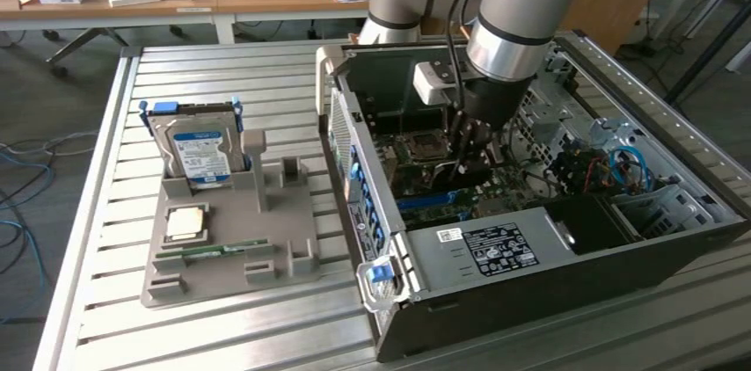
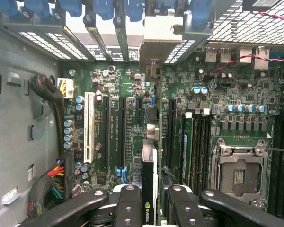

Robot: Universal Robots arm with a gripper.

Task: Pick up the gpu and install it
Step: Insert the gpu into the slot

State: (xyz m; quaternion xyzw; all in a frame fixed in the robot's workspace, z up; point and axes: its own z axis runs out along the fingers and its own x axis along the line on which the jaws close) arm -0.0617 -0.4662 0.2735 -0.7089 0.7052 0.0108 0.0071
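Looking through the wrist camera, I see the gripper [image 2: 149, 201] closed partway on the gpu [image 2: 148, 165]; its 2 black fingers [image 2: 128, 201] press on either face of the thin black card, so the jaws stand only as far apart as the card is thick. I see the card edge-on, with a small green logo on it just beside the fingertips. It hangs over the green motherboard [image 2: 132, 85], lined up lengthwise with the long black expansion slots and sitting between 2 of them. I cannot tell whether its lower edge touches the board. A white slot [image 2: 89, 126] lies further off on one side, and the bare metal processor socket [image 2: 236, 170] on the other.

In the exterior view the arm comes down from above into the open computer case [image 1: 657, 230], which lies on its side on the slatted metal table [image 1: 118, 336]; the gripper is deep inside, over the middle of the board, near the power supply [image 1: 493, 248]. To the exterior view's left of the case, well apart from the gripper, a grey holder [image 1: 294, 257] carries the silver hard drive [image 1: 200, 153] standing upright, 1 processor chip [image 1: 185, 223] lying flat, and 1 green RAM stick [image 1: 211, 252] near its front edge.
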